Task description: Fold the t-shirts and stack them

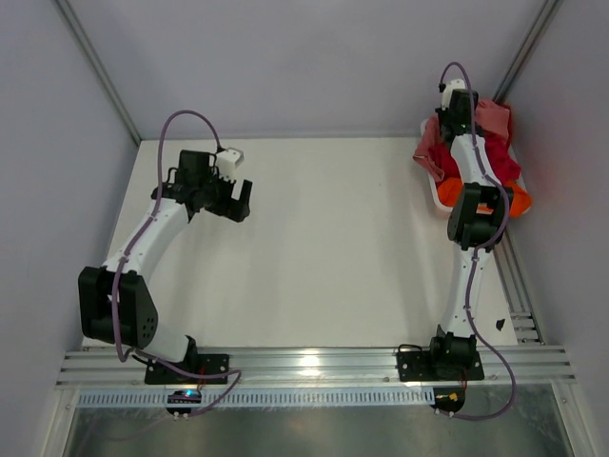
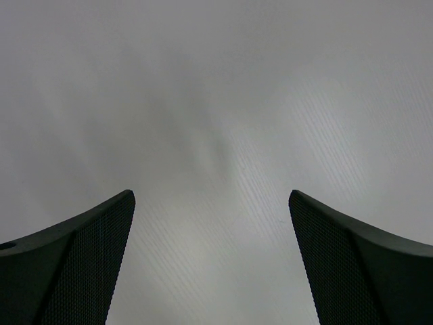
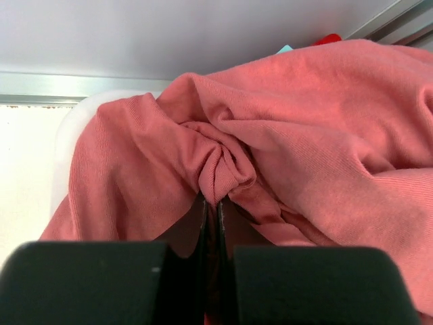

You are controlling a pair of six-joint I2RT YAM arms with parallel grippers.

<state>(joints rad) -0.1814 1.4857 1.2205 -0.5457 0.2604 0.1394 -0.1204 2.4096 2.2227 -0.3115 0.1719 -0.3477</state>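
The salmon-pink t-shirt (image 3: 304, 135) lies heaped, apparently in a white tub (image 3: 71, 128), at the worktop's (image 1: 333, 248) far right corner. The right claw (image 3: 211, 203) is clenched on a pinched fold of it; the left claw (image 2: 210, 196) hangs released above the worktop.

Left arm (image 1: 143, 238) bent, left gripper (image 2: 211, 196) spread wide, empty; right arm (image 1: 466, 276) stretched far forward, right gripper (image 3: 211, 203) pinched tight on a fold of the salmon-pink t-shirt (image 3: 304, 122).
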